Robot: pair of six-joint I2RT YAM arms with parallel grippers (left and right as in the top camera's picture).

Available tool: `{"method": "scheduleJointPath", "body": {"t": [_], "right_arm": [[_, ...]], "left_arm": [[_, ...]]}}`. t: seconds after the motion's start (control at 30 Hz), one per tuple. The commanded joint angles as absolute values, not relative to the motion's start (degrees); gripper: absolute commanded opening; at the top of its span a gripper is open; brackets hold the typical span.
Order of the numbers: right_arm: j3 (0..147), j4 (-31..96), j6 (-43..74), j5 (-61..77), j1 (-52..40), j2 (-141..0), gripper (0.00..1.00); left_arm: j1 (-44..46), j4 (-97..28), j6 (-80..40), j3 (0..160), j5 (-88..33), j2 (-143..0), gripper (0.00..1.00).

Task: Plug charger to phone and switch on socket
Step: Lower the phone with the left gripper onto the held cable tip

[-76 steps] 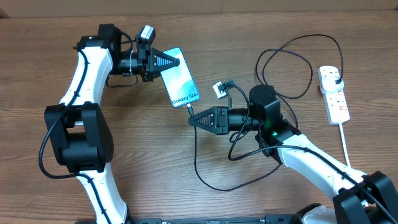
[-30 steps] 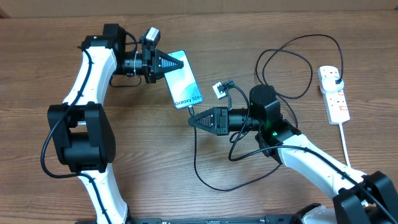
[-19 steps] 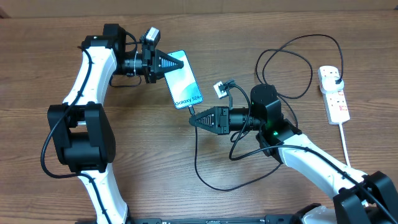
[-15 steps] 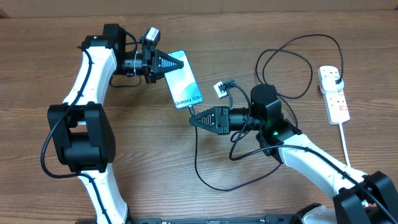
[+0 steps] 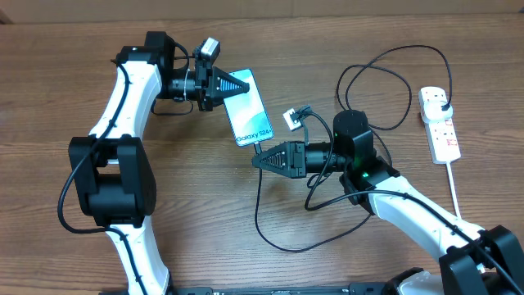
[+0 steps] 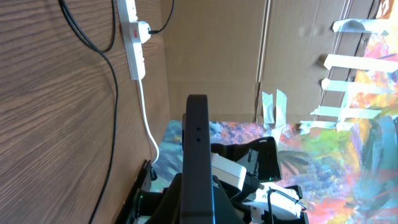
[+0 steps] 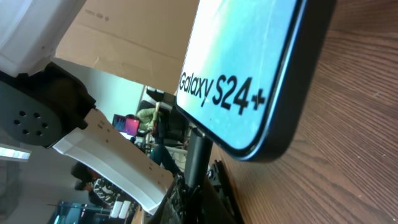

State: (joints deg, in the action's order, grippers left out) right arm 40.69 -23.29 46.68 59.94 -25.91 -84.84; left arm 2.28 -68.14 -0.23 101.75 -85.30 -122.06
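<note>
Phone [image 5: 250, 108] is being held over the middle of the wooden table [image 5: 196, 229], slanting from upper left to lower right in the overhead view, its light blue screen glowing upward with the "Galaxy S24+" lettering near its lower end. The left gripper [image 5: 239, 83] is reaching in from the left and pinching the phone's upper end between its jaws; in the left wrist view the phone [image 6: 198, 146] is showing edge-on as a thin dark slab rising from between the fingers [image 6: 177, 208]. The right gripper [image 5: 255, 161] is pointing left just below the phone's lower end, its jaws pressing together on the small black connector [image 5: 257, 151] of the charger [image 5: 270, 236]. In the right wrist view that connector [image 7: 198, 155] is standing up from the fingers [image 7: 186, 208] and meeting the bottom edge of the phone [image 7: 249, 68]; whether it is seated in the port cannot be told. From there the thin black cable is dropping toward the near edge, looping under the right arm and curling in wide loops toward the far right, where its plug [image 5: 443, 100] is sitting in the end outlet of the socket [image 5: 442, 131]. The socket is lying well apart from the phone, near the table's right edge, with its thick white cord [image 5: 455, 192] trailing toward the near side. Its red switches are showing as small spots, too small to tell their setting.
</note>
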Motion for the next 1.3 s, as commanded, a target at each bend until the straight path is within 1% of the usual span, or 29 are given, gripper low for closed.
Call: {"method": "scheduleJointPath", "body": {"t": [0.0, 0.3, 0.53, 1.1, 1.27], "right_arm": [[40.6, -23.7, 46.2, 56.4, -23.5, -85.1, 0.04], [40.6, -25.3, 46.2, 56.0, -23.3, -85.1, 0.04], [40.6, -25.2, 46.5, 56.0, -21.2, -85.1, 0.04], [40.6, -25.3, 46.5, 55.5, -21.1, -85.1, 0.04], [40.9, -25.3, 46.9, 55.5, -21.1, -85.1, 0.04]], "left_arm": [[3.9, -69.4, 0.7, 103.2, -87.9, -121.6, 0.04], [4.0, -69.5, 0.9, 103.2, -87.9, -121.6, 0.04], [4.5, -70.1, 1.3, 103.2, -87.6, -121.6, 0.04], [6.5, -70.5, 1.8, 103.2, -86.2, -121.6, 0.04], [6.5, -71.6, 4.8, 103.2, -84.1, -121.6, 0.04]]}}
